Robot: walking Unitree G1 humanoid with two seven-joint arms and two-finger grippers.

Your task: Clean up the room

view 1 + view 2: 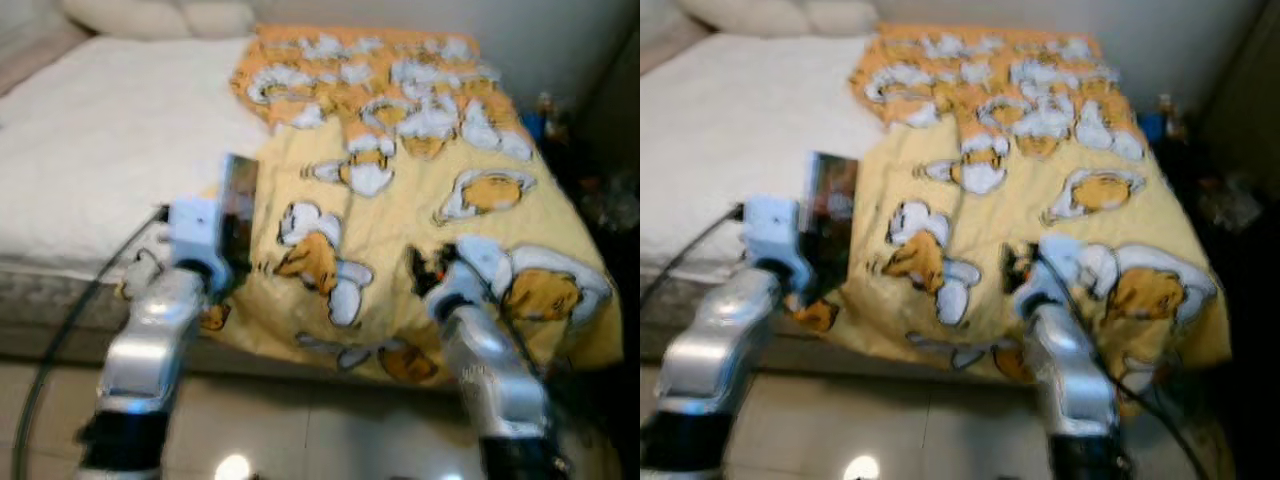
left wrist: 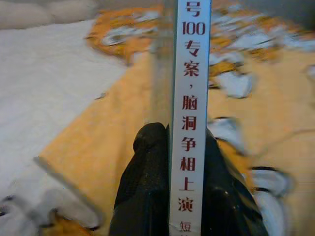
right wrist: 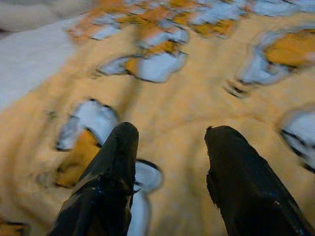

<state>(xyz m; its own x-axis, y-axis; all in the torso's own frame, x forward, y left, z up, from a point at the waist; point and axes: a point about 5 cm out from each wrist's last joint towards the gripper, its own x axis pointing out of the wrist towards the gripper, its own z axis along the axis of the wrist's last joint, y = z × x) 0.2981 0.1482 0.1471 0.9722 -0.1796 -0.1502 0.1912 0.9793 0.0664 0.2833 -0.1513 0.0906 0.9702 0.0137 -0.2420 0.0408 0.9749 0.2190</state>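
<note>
- Eye views: 1 book (image 1: 238, 205) is held upright, long axis vertical, by the left gripper (image 1: 232, 262) over the edge of the yellow blanket (image 1: 420, 210) on the bed (image 1: 90, 150).
- Left wrist: 2 fingers (image 2: 142, 191) are pinched on its white spine with red print.
- Right wrist: right gripper (image 3: 170, 140) is spread, empty, over the blanket.

A book (image 2: 189, 98) clamped spine-out between the two black fingers (image 2: 147, 187) of the left gripper (image 2: 182, 196) carries red print on its white spine: "100" near the far end, then the Chinese characters 专案,脑洞争相上演 running down toward the fingers. The character above "100" is cut off; smaller print nearest the wrist is unreadable.
</note>
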